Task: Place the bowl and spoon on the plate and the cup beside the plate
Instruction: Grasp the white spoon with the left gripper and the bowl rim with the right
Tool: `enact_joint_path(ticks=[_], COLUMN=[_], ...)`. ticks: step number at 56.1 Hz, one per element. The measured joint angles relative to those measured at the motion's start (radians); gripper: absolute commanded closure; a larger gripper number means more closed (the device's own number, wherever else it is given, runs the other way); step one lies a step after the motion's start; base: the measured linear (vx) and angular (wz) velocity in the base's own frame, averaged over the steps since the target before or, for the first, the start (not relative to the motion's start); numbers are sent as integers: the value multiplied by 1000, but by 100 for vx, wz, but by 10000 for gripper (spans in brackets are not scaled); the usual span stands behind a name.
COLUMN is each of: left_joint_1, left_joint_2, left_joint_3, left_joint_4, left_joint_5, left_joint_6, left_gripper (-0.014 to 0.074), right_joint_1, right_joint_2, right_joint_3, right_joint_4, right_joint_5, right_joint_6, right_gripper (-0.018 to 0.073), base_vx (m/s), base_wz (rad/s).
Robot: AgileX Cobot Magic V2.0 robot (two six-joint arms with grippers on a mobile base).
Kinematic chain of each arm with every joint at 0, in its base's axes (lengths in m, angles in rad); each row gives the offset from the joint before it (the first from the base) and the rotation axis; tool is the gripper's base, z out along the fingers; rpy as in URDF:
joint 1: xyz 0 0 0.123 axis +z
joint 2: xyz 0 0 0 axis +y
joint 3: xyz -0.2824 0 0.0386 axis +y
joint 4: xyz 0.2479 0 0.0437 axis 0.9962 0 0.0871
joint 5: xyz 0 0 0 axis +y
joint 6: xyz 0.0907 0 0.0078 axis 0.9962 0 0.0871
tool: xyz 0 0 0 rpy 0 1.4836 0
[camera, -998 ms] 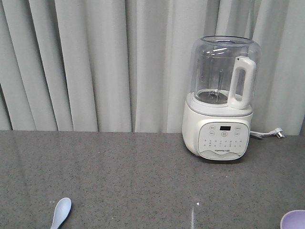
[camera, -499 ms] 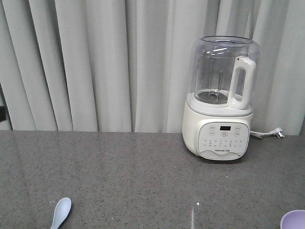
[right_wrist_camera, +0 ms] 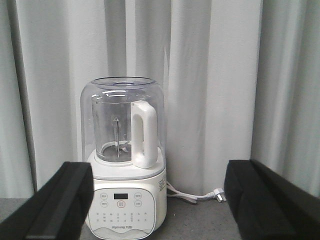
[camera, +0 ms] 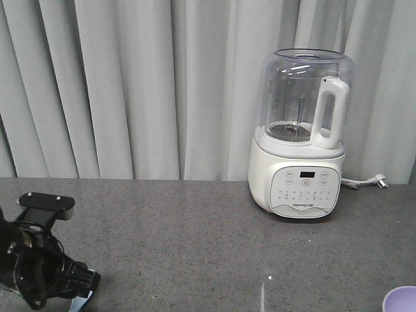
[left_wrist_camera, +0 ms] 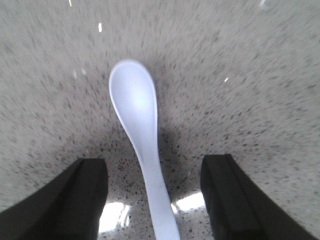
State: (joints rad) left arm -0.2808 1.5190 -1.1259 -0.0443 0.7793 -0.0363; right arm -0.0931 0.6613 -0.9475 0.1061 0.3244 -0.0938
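Left gripper (left_wrist_camera: 155, 165): jaws apart, nothing held. It hangs low over the spoon (left_wrist_camera: 135, 100), one black finger on each side of the handle, neither touching it.

Spoon lies flat on the counter (left_wrist_camera: 260, 75), scoop up. Its long axis runs straight out from the gripper: the handle passes between the fingers and the scoop points away, toward the back of the counter. The handle sits roughly midway in the gap, perhaps a touch nearer the left finger. The closing line crosses the handle at about a right angle, which looks right for a pinch. I judge the next move to be a short drop and a close on the handle. The handle is thin and lies flush on a hard top, so the fingertips need to reach right down to the surface.

Counter is grey speckled stone, glossy, with light glints. Front view puts the spoon at the near left part, almost wholly hidden under the left arm.

Bowl (camera: 401, 298): only a sliver of lavender rim shows, at the near right part of the counter, well apart from the spoon. The right arm is the nearer one to it.

Right gripper (right_wrist_camera: 157, 170): jaws wide apart, empty, held up and facing the back of the room.

Plate and cup: in none of the views.

Far right of the counter: a white blender (camera: 302, 188) with a clear jug, its plug (camera: 379, 182) lying loose beside it. Behind everything hangs a pale pleated curtain (camera: 130, 84).
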Motion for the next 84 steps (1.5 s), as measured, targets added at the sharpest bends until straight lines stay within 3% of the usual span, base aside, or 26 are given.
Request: enact_joint_path(ticks=[26, 33, 42, 56, 57, 63, 72, 84], left_joint_1=[0, 0, 0, 0, 0, 0, 0, 0], left_joint_2=[168, 179, 179, 135, -27, -154, -316, -418], left_joint_3=[0, -8, -8, -8, -8, -8, -8, -8], left_joint_4=[3, 9, 10, 10, 10, 10, 10, 10], left_joint_5=[10, 9, 13, 11, -36, -49, -49, -33], left_joint_6=[-41, -44, -37, 0, 9, 11, 11, 16], left_gripper=[116, 257, 606, 604, 603, 603, 603, 603], right_joint_1=[0, 0, 0, 0, 0, 0, 0, 0], right_joint_2=[0, 0, 0, 0, 1, 21, 140, 393], right_joint_3=[0, 0, 0, 0, 0, -2, -5, -4], right_joint_4=[0, 0, -10, -17, -28, -76, -208, -300], right_joint_5=[10, 10, 10, 29, 142, 221, 388, 629], right_joint_6=[0, 0, 0, 0, 38, 101, 274, 305], right_gripper=[-19, -19, -19, -15, 25, 41, 42, 42], base_vx=[0, 0, 0, 0, 0, 0, 0, 0], base_wz=[0, 0, 0, 0, 0, 0, 0, 0])
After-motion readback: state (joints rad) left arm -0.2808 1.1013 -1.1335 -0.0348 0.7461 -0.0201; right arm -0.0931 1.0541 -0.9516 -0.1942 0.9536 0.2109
